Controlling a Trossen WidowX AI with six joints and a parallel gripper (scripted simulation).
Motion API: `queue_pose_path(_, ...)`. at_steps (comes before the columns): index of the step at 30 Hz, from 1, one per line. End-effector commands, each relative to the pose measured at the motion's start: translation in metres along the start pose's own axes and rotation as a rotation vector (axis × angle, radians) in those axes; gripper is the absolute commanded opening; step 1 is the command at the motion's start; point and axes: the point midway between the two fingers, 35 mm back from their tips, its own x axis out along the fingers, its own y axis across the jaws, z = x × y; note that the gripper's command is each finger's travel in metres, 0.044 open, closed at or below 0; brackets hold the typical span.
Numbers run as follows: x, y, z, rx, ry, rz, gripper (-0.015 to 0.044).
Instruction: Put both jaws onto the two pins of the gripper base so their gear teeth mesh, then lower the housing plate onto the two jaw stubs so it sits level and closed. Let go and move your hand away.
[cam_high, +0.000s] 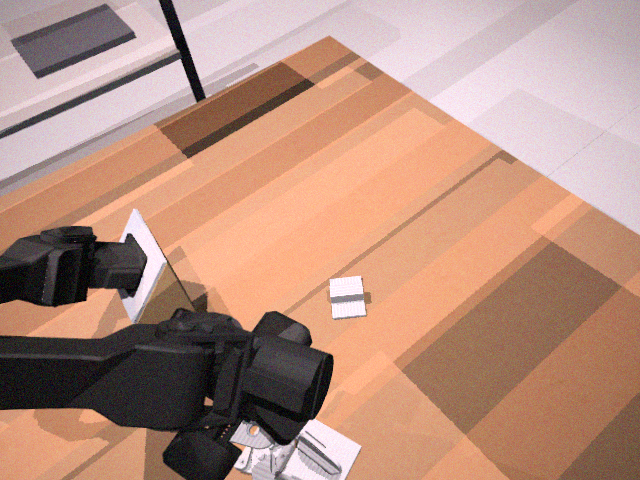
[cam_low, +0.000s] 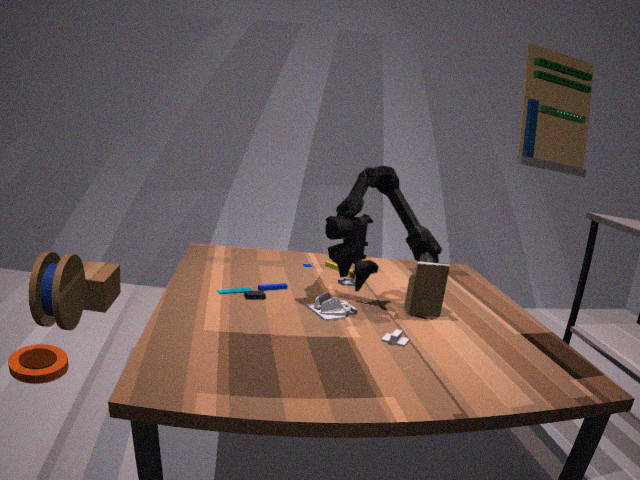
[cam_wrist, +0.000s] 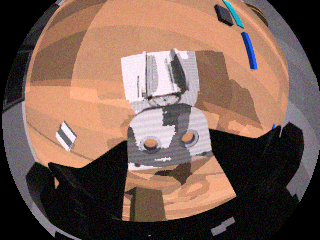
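My gripper (cam_high: 247, 440) (cam_low: 352, 283) (cam_wrist: 167, 139) is shut on the white housing plate (cam_low: 345, 281) (cam_wrist: 142, 122), whose two round holes show in the wrist view. It holds the plate raised above the table, beside and partly over the base in the wrist view. The white gripper base (cam_high: 345, 443) (cam_low: 326, 316) (cam_wrist: 132, 75) lies on the table. Two upright grey-white jaws (cam_low: 324, 300) (cam_wrist: 151, 75) stand on it, side by side in the wrist view. The plate hides the base's near part there, so the pins and the meshing of the teeth cannot be seen.
A small white ridged block (cam_high: 347, 298) (cam_low: 395, 338) (cam_wrist: 66, 136) lies apart from the base. A brown box (cam_low: 426, 290) (cam_wrist: 147, 205) stands near the arm's foot. Teal (cam_low: 234, 290), blue (cam_low: 272, 286), black (cam_low: 254, 295) and yellow (cam_low: 330, 265) pieces lie farther off.
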Motion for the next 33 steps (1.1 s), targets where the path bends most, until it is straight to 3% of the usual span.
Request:
queue_pose_path(1,0.0004,-0.0019,-0.0006,-0.007,0.001,-0.005,0.0351)
queue_pose_path(33,0.0004,-0.0102,-0.0040,-0.021,0.001,-0.005,0.0351)
